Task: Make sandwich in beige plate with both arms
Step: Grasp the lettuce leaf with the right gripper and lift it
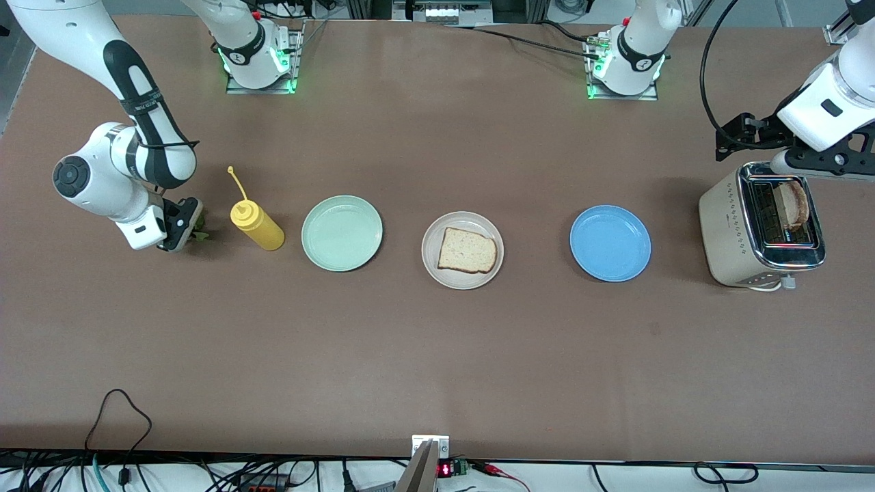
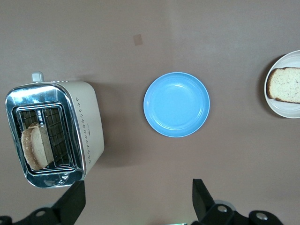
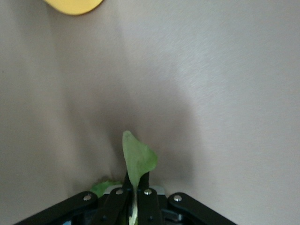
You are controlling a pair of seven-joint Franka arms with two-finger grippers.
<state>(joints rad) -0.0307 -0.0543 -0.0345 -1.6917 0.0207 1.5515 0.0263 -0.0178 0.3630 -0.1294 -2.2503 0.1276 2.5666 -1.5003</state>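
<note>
One bread slice [image 1: 467, 251] lies flat on the beige plate [image 1: 431, 263] at the table's middle; the same plate [image 2: 281, 107] shows in the left wrist view. A second slice [image 1: 795, 202] stands in the toaster [image 1: 735, 232] at the left arm's end. My left gripper [image 2: 138, 199] hangs open over the table beside the toaster [image 2: 89, 126], nothing between its fingers. My right gripper [image 1: 184, 229] is down at the table at the right arm's end, beside the yellow bottle, shut on the green lettuce leaf [image 3: 137, 161], which sticks out past the fingertips.
A yellow squeeze bottle [image 1: 256, 224] lies beside the right gripper. A mint-green plate [image 1: 342, 233] sits between the bottle and the beige plate. A blue plate [image 1: 610, 243] sits between the beige plate and the toaster.
</note>
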